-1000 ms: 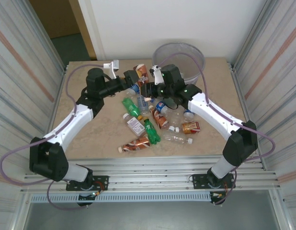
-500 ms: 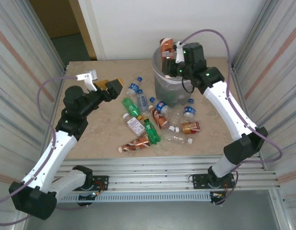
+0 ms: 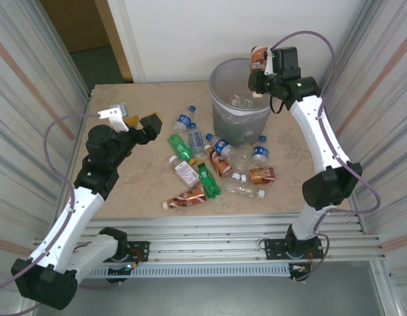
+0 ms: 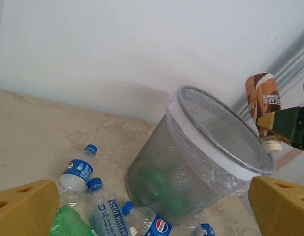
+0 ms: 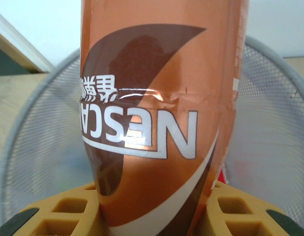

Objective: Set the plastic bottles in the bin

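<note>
Nearest the arm bases, a scatter of small plastic bottles (image 3: pixel 207 172), clear, green, blue-labelled and orange-brown, lies across the middle of the beige stone-patterned table (image 3: pixel 131 191), most of them touching or just beside one another. To their left the left gripper (image 3: pixel 142 122) hovers above the table with its yellow-padded fingers spread wide and nothing between them, pointing toward the pile. Behind the pile stands the tall round translucent grey bin (image 3: pixel 238 126), its clear bag liner folded over the rim, with a few bottles lying near its foot. Farthest back, the right gripper (image 3: pixel 259 79) is clamped on an orange-brown labelled bottle (image 3: pixel 258 58), held roughly upright with its white cap down, above the far right part of the rim. That placement is the worry. In the left wrist view the cap hangs close to the rim's edge rather than over the middle, so letting go here could send the bottle onto the rim, tip it outward and drop it behind the bin. A knock from the arm could also rock the light bin.
</note>
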